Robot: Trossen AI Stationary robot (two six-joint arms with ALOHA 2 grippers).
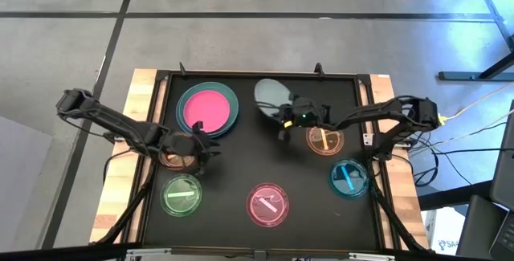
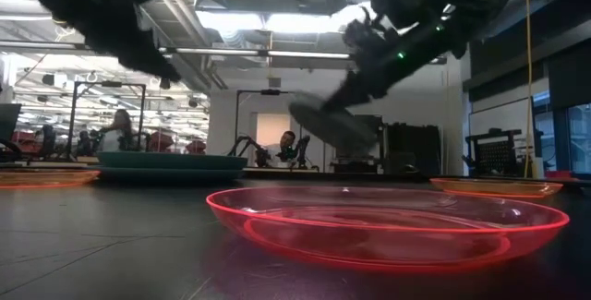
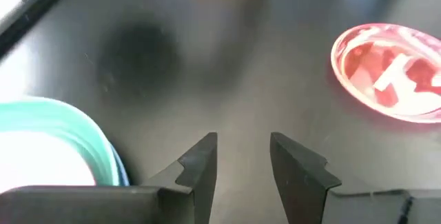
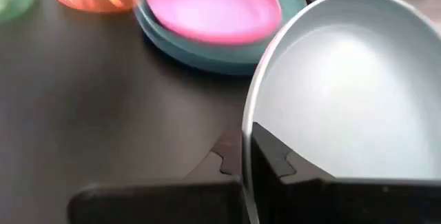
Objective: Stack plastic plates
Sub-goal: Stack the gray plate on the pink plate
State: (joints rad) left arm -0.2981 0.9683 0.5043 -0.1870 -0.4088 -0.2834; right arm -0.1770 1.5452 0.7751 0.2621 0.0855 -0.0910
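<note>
My right gripper is shut on the small pale mint plate, which is lifted off the table near its far edge, between the stack and the orange plate. The stack has a pink plate on top of teal and blue ones. The low view shows the mint plate tilted in the air. My left gripper is open and hovers by the brown translucent plate, just near of the stack. Green, pink and blue translucent plates lie flat along the near side. My right gripper pinches the mint plate by its rim, one finger inside the dish and one outside. The fingers come from the table's right side. The plate is lifted clear and tilted, its hollow turned toward the gripper.
The black mat has a raised frame on a wooden table. Bare mat lies in the middle between the stack and the pink translucent plate. People and equipment show in the room beyond the table in the low view.
</note>
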